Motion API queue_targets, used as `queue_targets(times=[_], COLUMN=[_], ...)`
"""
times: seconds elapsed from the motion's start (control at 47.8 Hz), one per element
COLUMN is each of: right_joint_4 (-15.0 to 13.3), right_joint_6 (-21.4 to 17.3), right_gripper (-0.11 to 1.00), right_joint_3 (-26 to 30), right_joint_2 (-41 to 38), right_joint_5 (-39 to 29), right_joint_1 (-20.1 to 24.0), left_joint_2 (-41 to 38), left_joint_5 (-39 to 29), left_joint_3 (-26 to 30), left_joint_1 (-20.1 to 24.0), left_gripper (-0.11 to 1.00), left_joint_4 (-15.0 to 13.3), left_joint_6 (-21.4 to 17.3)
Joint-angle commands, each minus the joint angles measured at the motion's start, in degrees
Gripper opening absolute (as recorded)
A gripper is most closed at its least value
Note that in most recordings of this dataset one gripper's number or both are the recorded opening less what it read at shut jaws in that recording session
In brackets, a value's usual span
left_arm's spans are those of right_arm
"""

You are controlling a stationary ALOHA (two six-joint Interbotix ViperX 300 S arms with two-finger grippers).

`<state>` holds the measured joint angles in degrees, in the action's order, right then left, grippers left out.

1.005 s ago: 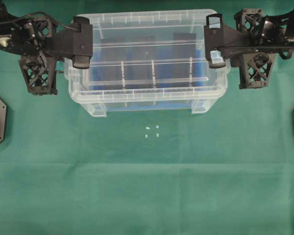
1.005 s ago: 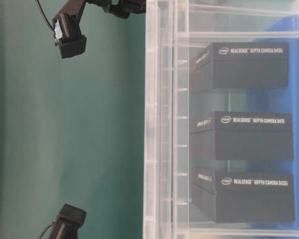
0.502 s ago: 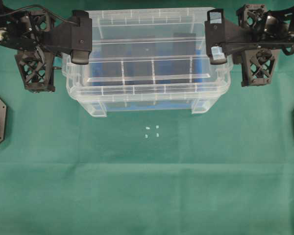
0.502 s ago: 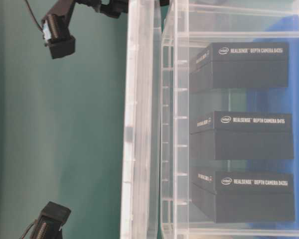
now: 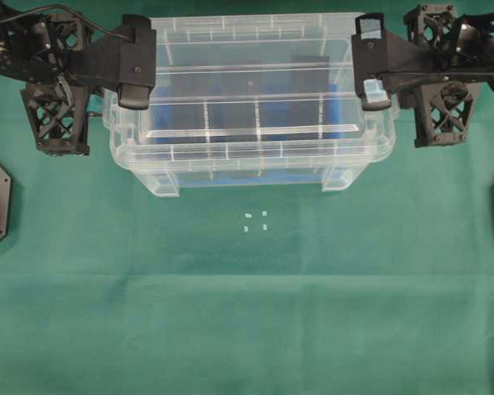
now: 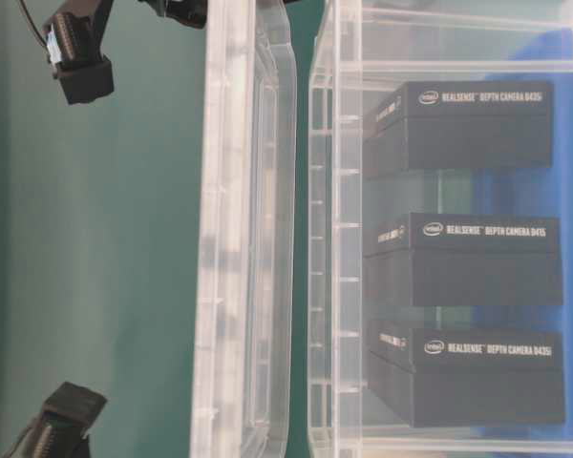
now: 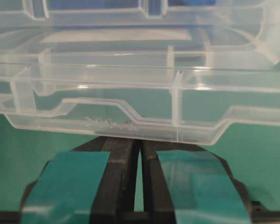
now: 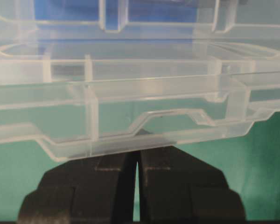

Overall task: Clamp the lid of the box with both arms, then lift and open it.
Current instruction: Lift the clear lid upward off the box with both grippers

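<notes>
Overhead: the left gripper (image 5: 137, 76) clamps one short end of the lid (image 5: 251, 136), and the right gripper (image 5: 369, 74) clamps the opposite end. Between the two grippers the clear lid hangs over the box (image 5: 247, 174), which sits on the green worktop (image 5: 247, 313). A few small white marks (image 5: 255, 220) lie on the cloth well in front of both grippers.

Table-level view: the lid (image 6: 244, 239) stands clear of the box (image 6: 439, 239), with a green gap between their rims. Three black blocks (image 6: 463, 260) sit inside the box.

Left wrist view: the teal-taped fingers (image 7: 70, 184) are pressed nearly together on the lid's edge (image 7: 130, 126) just ahead.

Right wrist view: the black fingers (image 8: 91, 186) are likewise pinched on the lid's rim (image 8: 126, 140), with the box's blue insert (image 8: 67, 11) beyond.
</notes>
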<state>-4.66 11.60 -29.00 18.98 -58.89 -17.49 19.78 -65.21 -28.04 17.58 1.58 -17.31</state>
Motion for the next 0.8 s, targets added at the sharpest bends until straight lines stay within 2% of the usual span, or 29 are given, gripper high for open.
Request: queue_targets(times=[0.0,0.46,0.774], right_joint_4=[0.35,0.26,0.26], right_joint_6=[-0.88,-2.99,-6.77], right_gripper=[0.00,0.00,0.00], right_joint_3=[3.87,5.36,5.54], right_joint_2=[0.79,0.88,1.49], right_joint_5=[0.62,-1.58,-2.99], right_joint_1=[1.93,4.48,7.47], left_joint_2=[0.79,1.23,2.64], left_joint_5=[0.53,-0.18,-0.62], left_joint_3=[3.16,3.43,2.46], left_joint_1=[-1.41,-3.87,-6.50], left_gripper=[0.02,0.02,0.02], left_joint_4=[-0.18,-0.18,-0.18], left_joint_6=[0.26,2.55,5.71])
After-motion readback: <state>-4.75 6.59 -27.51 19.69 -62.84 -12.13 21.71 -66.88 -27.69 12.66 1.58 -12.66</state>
